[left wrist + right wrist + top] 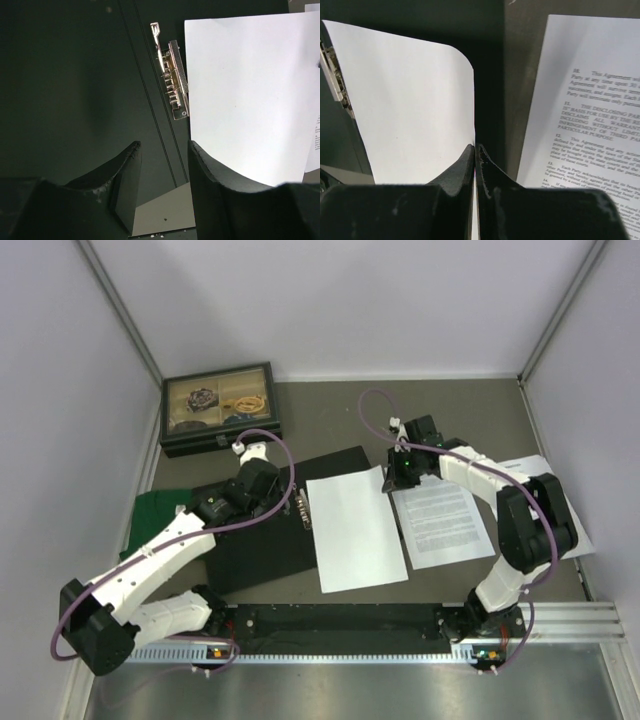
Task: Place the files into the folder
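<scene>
1. Paper first: the blank sheet (pixel 405 100) lies on the black inside of the open folder (pixel 65 90), ahead and to the left of the right end effector (pixel 475 148).
2. The right end effector is clamped together on that sheet's right edge, and a white sliver shows between its fingers. We judge the pinch is there to steer the sheet toward the clip (pixel 175 80). The sheet's far side lies just beside the clip, but we cannot tell whether it is tucked under.
3. The printed sheet (pixel 590 115) lies on the counter (pixel 330 410) just right of that end effector, outside the folder and not yet filed.
4. The left end effector (pixel 165 150) hangs over the folder's bare black flap, its jaws apart with nothing between them. The clip sits just ahead of it, and the blank sheet is ahead to its right.
5. We judge it waits there to steady the flap or work the clip; we cannot tell which.
6. Thin paper held by one edge may buckle or skid when pushed.
</scene>
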`<state>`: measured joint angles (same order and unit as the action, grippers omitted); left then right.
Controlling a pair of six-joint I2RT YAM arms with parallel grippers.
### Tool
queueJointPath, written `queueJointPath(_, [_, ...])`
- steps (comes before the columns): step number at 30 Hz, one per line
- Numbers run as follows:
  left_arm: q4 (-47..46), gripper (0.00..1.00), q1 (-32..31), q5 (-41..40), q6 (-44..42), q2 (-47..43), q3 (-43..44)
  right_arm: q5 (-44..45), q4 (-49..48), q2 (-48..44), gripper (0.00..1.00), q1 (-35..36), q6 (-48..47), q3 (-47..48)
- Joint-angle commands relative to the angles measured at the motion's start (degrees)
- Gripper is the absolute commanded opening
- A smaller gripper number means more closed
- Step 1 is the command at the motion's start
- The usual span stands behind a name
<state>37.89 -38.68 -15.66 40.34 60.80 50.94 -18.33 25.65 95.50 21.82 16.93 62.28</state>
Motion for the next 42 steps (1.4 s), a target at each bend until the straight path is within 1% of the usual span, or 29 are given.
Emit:
queueJointPath(1, [0.1,0.47,0.5,-0.2,-0.9,-1.7,0.7,3.1,-2.3,-1.0,0.0,-2.0,-1.0,-1.0])
queueJointPath(4, [-1.1,0.47,0.5,0.9,-0.8,-1.2,0.0,1.5,-4.9,-0.8,0.0,-2.0,-0.5,-2.8])
queueJointPath(9, [-3.4,0.48,0.5,3.0,-0.2,0.8,-0.8,-4.3,-9.9,2.3,0.0,-2.0,0.3,-2.3])
queueJointPath(12, [-3.2,0.49,0.5,3.7,-0.3,2.0,-0.5,-5.8,-12.7,3.5,0.0,-2.0,-0.1,-2.3])
queueJointPath(13, [-3.2,0.52,0.5,3.8,-0.3,2.1,-0.5,-5.8,-13.3,3.7,0.0,-2.0,-0.2,-2.1])
queueJointPath(15, [-3.4,0.53,0.5,3.7,-0.3,2.4,-1.0,-6.2,-13.8,4.9,0.0,-2.0,-0.7,-0.9])
queueJointPath(22, [-5.4,0.57,0.4,4.1,0.4,4.2,-2.8,-7.9,-14.7,9.4,0.0,-2.0,-1.4,3.8])
queueJointPath(26, [-6.3,0.57,0.5,4.7,0.4,5.1,-2.9,-7.3,-13.2,12.0,0.0,-2.0,-3.9,7.4])
queueJointPath(32, [-6.6,0.58,0.5,4.7,0.2,5.7,-2.9,-10.2,-11.7,14.5,0.0,-1.9,-6.1,12.1])
queueJointPath(42, [-6.7,0.59,0.5,4.8,-0.4,6.0,-2.3,-11.1,-10.8,17.8,0.0,-0.4,-8.2,15.9])
